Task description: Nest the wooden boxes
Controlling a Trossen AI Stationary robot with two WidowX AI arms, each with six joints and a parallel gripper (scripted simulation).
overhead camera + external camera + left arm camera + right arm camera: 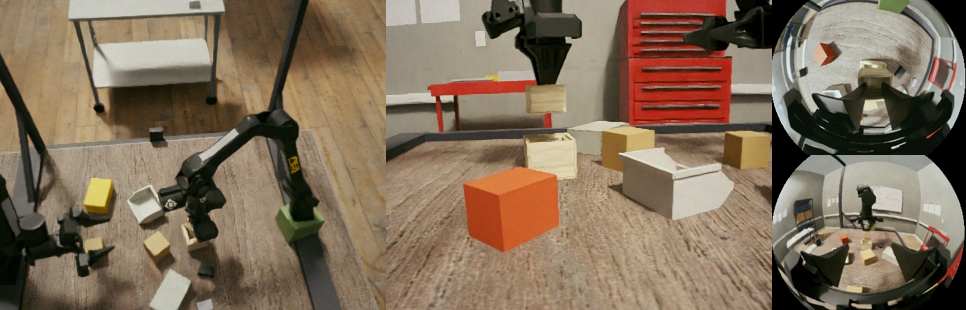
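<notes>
My left gripper (546,80) is shut on a small pale wooden box (546,98) and holds it in the air right above a larger pale wooden box (551,154) that sits open side up on the mat. In the top view the left gripper (198,227) hangs over that box (192,240). The left wrist view shows its fingers around pale wood. A white open box (146,203) sits upright beside them; it also shows in the exterior view (671,182). My right gripper (95,235) is open at the mat's left edge, with a small tan cube (93,244) low between its fingers.
An orange cube (512,207), a yellow block (98,195), a tan cube (157,245), a white slab (170,290) and two small dark and grey pieces (206,270) lie around. The left arm's green base (298,223) stands at the right edge.
</notes>
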